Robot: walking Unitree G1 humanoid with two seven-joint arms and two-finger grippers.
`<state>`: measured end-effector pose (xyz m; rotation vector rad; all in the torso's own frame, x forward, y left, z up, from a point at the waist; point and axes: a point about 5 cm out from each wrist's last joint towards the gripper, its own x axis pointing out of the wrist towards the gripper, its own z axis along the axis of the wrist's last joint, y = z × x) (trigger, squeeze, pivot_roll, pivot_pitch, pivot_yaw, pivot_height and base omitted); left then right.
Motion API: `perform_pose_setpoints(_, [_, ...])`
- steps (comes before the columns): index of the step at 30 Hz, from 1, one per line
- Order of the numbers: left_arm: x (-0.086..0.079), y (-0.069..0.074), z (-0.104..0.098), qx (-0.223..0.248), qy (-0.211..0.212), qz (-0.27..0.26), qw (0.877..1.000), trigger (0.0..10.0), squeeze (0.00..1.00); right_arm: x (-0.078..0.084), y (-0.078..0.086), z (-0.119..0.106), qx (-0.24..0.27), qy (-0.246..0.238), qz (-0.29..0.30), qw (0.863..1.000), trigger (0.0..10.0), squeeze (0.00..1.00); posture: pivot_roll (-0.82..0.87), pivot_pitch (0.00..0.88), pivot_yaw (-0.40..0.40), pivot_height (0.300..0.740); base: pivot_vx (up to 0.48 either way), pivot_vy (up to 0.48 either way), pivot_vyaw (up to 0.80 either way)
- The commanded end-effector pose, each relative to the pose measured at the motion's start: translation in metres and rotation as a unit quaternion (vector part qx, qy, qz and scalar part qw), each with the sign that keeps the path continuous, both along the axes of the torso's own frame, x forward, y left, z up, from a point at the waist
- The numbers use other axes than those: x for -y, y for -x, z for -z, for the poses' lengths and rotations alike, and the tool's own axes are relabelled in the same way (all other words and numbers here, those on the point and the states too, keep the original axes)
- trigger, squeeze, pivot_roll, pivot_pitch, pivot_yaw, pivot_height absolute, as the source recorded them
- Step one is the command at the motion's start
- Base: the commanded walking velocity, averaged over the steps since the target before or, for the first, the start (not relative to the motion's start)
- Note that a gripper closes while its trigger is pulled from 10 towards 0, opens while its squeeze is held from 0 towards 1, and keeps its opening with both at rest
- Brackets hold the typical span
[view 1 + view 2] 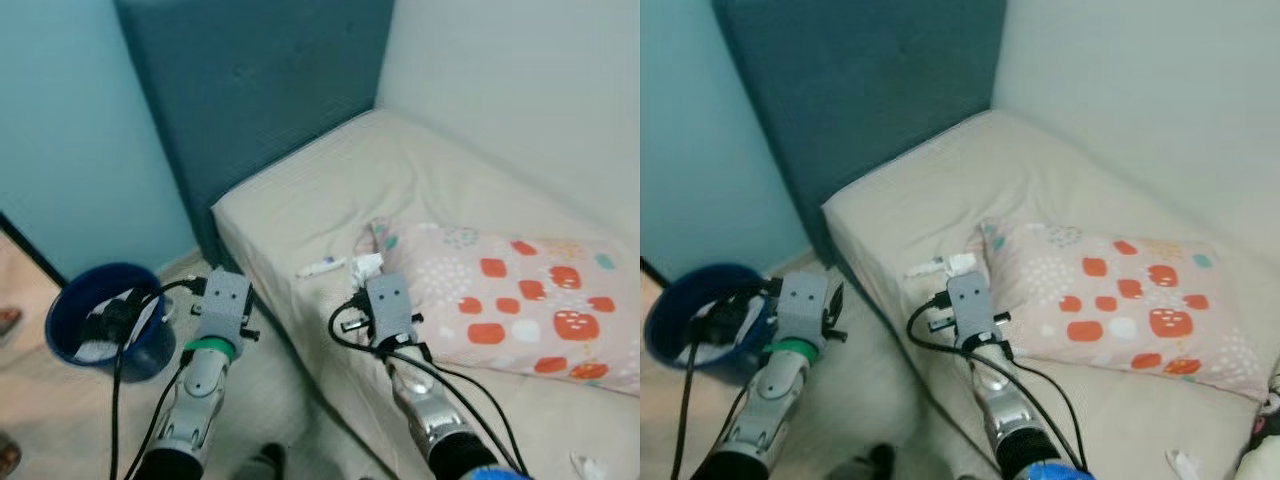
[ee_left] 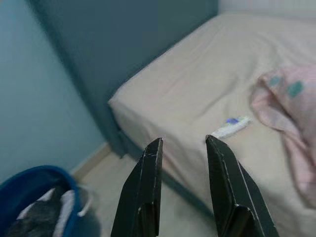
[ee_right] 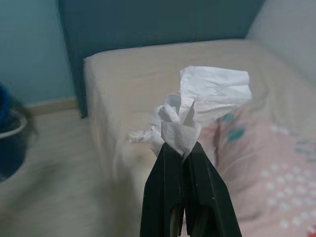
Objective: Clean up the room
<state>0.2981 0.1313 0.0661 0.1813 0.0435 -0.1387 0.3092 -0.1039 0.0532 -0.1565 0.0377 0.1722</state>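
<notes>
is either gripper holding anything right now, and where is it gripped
The right gripper is shut on a crumpled white tissue, pinching its lower bunched end. The left gripper is open and holds nothing.

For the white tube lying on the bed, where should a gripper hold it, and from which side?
Grip the tube across its middle, coming down from above with the open left gripper. It lies flat on the bed, long and thin, so fingers should close across its narrow width.

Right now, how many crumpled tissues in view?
2. One tissue clamped in the right pincer over the bed edge; second tissue on the bed near the pillow. Blue bin may hide more.
</notes>
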Motion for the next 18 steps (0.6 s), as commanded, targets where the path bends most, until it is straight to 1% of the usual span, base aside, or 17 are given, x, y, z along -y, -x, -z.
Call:
perform_pose_setpoints(1, [-0.006, 0.003, 0.009, -0.021, -0.015, -0.009, 1.0, 10.0, 0.0, -0.003, 0.003, 0.005, -0.01, -0.005, -0.003, 1.0, 10.0, 0.0, 0.04, 0.045, -0.025, 0.74, 0.0, 0.0, 0.8])
perform_pose_setpoints(3, [-0.007, 0.003, 0.011, -0.027, -0.019, -0.016, 0.999, 10.0, 0.0, -0.003, 0.003, 0.005, -0.011, -0.006, -0.002, 1.0, 10.0, 0.0, 0.04, 0.044, -0.025, 0.74, 0.0, 0.0, 0.8])
perform_pose_setpoints(7, [-0.014, 0.003, 0.016, -0.045, -0.002, -0.045, 0.998, 10.0, 0.0, -0.002, 0.002, 0.004, -0.01, -0.006, 0.0, 1.0, 10.0, 0.0, 0.04, 0.043, -0.03, 0.74, 0.0, 0.0, 0.8])
perform_pose_setpoints(13, [-0.018, 0.002, 0.015, -0.041, 0.01, -0.058, 0.997, 10.0, 0.0, 0.003, 0.003, 0.007, -0.016, -0.006, 0.005, 1.0, 10.0, 0.0, 0.04, 0.04, -0.046, 0.74, 0.0, 0.0, 0.8])
perform_pose_setpoints(18, [-0.019, 0.001, 0.015, -0.042, 0.005, -0.067, 0.997, 10.0, 0.0, 0.004, 0.001, 0.006, -0.018, -0.008, 0.007, 1.0, 10.0, 0.0, 0.05, 0.042, -0.051, 0.74, 0.0, 0.0, 0.8])
